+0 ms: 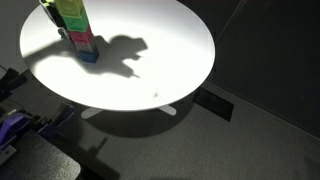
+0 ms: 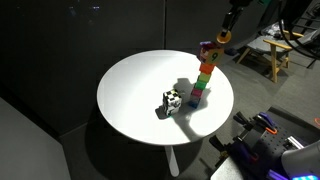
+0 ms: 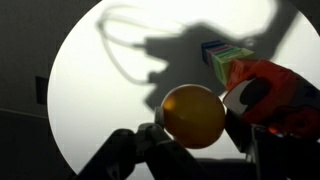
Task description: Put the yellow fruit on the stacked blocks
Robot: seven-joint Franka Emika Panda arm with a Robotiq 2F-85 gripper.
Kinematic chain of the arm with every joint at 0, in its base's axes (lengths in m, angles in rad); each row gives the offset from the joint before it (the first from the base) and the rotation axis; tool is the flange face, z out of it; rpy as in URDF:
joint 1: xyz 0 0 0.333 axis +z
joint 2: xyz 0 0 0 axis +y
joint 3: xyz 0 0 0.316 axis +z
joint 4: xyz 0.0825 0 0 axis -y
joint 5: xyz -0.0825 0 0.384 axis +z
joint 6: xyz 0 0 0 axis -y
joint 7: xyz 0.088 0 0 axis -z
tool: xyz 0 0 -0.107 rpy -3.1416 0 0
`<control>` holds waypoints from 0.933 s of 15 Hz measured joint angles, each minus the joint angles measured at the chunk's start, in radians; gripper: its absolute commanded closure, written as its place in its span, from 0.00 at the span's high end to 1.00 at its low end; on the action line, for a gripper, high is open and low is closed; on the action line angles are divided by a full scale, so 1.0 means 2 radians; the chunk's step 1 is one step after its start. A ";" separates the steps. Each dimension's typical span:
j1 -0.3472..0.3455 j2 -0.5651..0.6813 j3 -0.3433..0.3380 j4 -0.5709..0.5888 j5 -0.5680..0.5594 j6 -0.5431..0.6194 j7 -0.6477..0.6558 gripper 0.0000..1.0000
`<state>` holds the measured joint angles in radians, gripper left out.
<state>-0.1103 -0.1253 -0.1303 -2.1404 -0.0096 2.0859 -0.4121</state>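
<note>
The claw (image 3: 196, 132) is clamped tight around the yellow fruit (image 3: 193, 115). In the wrist view the round fruit sits squarely between the dark fingers (image 3: 140, 148), lifted clear of the round white table (image 3: 95, 95) below. Just to the right of the fruit, close against the claw, there is a red-orange shape too blurred for me to name.

The stacked blocks (image 3: 226, 57) show a little beyond the claw and to its right in that view, with their green and blue faces catching the light. In an exterior view the claw (image 2: 227, 32) hangs in the air beside the very top of the stacked blocks (image 2: 205, 75). The yellow fruit (image 2: 225, 38) is in its grip at about the height of the topmost block and just off to one side. I cannot tell whether fruit and block touch.

Well below the claw, near the foot of the tower, a small black-and-white object (image 2: 172, 101) sits on the table (image 2: 130, 90). In an exterior view the stacked blocks (image 1: 76, 25) show, with a dark object partly hidden behind them, and the arm's shadow (image 1: 125, 50) spreads across the table (image 1: 170, 70).
</note>
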 measured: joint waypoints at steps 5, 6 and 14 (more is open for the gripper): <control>0.008 -0.008 0.002 0.000 0.002 0.000 0.000 0.38; 0.009 -0.009 0.003 0.000 0.002 0.000 0.000 0.38; 0.026 -0.022 0.011 0.000 0.011 -0.003 0.000 0.38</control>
<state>-0.0584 -0.1699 -0.1080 -2.1398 0.0129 2.0790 -0.4122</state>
